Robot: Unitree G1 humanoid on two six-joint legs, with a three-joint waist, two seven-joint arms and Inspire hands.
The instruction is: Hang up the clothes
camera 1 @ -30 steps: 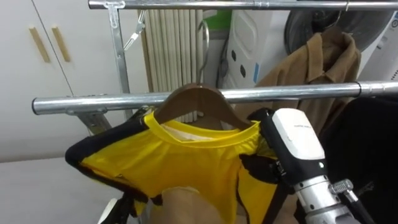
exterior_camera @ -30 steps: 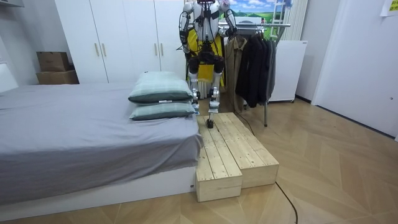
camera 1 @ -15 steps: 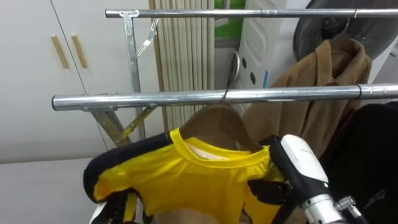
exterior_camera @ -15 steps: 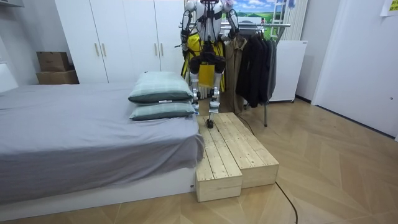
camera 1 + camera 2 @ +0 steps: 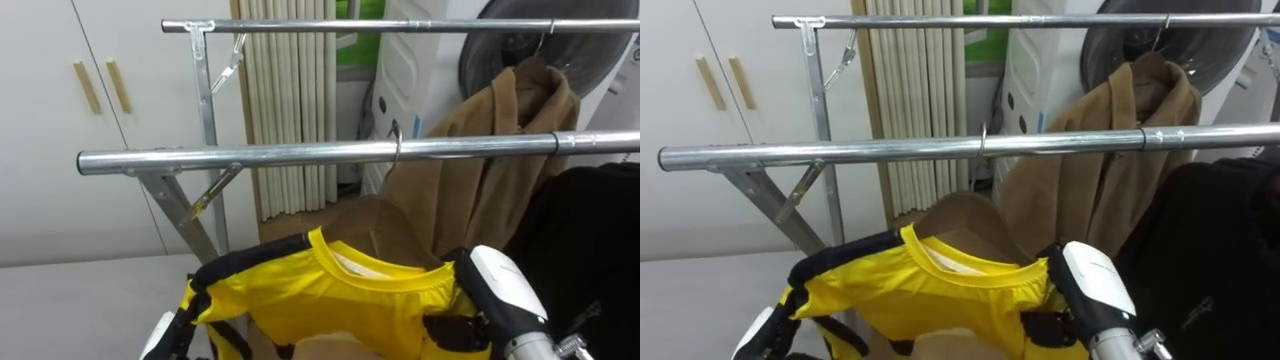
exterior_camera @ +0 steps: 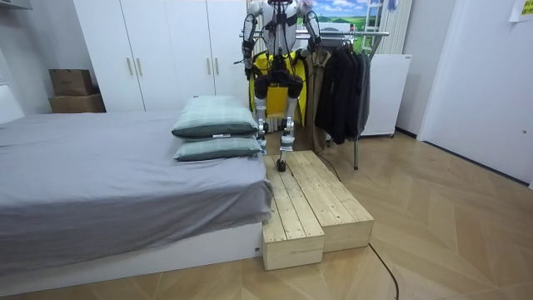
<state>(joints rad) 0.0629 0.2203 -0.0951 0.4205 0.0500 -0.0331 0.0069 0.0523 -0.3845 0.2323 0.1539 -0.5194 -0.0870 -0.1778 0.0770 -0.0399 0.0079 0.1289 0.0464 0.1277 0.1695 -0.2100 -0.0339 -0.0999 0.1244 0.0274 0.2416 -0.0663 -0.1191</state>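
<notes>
A yellow shirt with black trim (image 5: pixel 330 295) sits on a brown wooden hanger (image 5: pixel 385 225). The hanger's metal hook (image 5: pixel 397 142) is over the near steel rail (image 5: pixel 250 156), and the shirt hangs just below that rail. My right hand (image 5: pixel 452 330) is at the shirt's right shoulder, its fingers buried in the cloth. My left hand (image 5: pixel 165 332) is low at the shirt's left sleeve, mostly covered by it. In the room view I stand at the clothes rack (image 6: pixel 333 37) with both arms raised.
A brown coat (image 5: pixel 500 150) hangs from the far rail (image 5: pixel 400 25), and black garments (image 5: pixel 590 240) are on the near rail at the right. White wardrobe doors (image 5: pixel 60 120) stand to the left. A bed (image 6: pixel 100 175) and wooden platforms (image 6: pixel 308 208) lie behind me.
The hanger has come down from in front of the near rail. Its hook now rests over the rail and the shirt hangs lower. My right arm dropped with it.
</notes>
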